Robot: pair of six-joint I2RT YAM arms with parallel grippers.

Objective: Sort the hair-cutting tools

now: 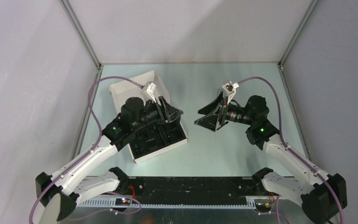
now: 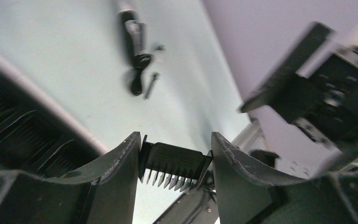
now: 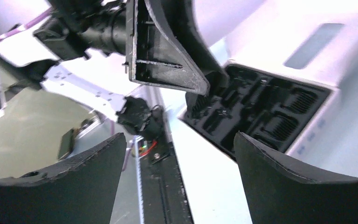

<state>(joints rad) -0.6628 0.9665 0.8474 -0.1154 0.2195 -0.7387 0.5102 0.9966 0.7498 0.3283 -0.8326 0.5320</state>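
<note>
My left gripper is shut on the small black comb attachment, which spans its two fingers with the teeth pointing down. It hangs over the right edge of the white box with the black tray. In the left wrist view the silver-and-black clipper, the black coiled cord and the thin brush lie together on the table beyond. In the top view the right arm hides them. My right gripper is open and empty, level with the left one, facing it.
The black tray has several moulded slots. The right wrist view shows a left finger close in front of my right gripper. Grey walls enclose the table on three sides. The black base rail runs along the near edge.
</note>
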